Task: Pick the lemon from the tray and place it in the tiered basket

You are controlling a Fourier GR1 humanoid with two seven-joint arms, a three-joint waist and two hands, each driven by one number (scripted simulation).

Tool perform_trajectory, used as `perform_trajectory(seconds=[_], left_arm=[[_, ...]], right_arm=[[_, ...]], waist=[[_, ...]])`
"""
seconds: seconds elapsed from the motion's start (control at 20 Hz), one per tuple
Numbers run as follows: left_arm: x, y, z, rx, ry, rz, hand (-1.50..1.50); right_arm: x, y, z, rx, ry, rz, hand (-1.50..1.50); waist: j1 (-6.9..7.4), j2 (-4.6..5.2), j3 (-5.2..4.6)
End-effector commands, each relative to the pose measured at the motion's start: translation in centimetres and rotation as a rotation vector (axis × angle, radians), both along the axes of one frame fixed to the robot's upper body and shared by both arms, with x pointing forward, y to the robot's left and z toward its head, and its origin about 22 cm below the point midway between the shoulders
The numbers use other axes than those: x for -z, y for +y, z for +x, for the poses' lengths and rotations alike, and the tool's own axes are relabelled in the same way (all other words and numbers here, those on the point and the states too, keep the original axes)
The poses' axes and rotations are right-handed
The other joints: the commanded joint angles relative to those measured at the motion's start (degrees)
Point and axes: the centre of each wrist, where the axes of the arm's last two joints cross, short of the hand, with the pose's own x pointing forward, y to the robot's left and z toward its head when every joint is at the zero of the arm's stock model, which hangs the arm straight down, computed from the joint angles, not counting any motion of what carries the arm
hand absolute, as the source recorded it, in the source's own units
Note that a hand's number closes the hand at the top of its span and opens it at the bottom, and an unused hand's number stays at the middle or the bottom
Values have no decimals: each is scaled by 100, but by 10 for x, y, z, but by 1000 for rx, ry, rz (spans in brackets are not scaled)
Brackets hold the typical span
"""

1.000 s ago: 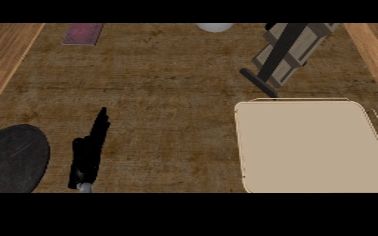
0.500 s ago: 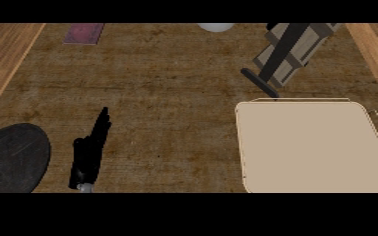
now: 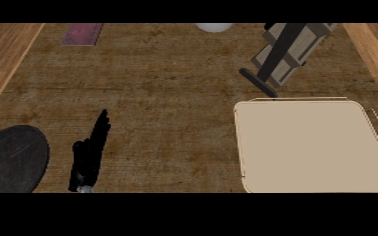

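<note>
The beige tray [image 3: 306, 147] lies at the right of the counter, and its visible surface is bare. No lemon shows anywhere in the head view. A grey-tan framed thing with a dark bar [image 3: 286, 51] leans in from the top right, cut off by the edge. It ends in a black rod [image 3: 258, 82] just above the tray's far rim, and I cannot tell whether it is the tiered basket. My left hand [image 3: 88, 155] rests at the lower left, open, seen edge-on with fingers straight and pointing away. My right hand does not show.
A dark round plate [image 3: 18, 157] sits at the lower left edge, beside my left hand. A maroon flat piece [image 3: 81, 34] lies at the far left, and a white rounded object [image 3: 212, 27] at the far middle. Wooden borders run along both sides.
</note>
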Motion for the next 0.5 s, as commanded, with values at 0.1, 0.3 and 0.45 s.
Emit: perform_trajectory(seconds=[0.1,0.3,0.45], left_arm=[[0,-1,-11,-30,6,-2,0],[7,9,-20,-45,-3,-2,0],[-1,18,-15,-46,12,10,0]], right_arm=[[-16,-45,-28,265,-155,6,-150],[-37,-75,-66,398,-191,40,-150],[-58,-104,-106,429,-190,59,-150]], waist=[[-96,-40,0],[-235,-99,-3],[-286,-112,0]])
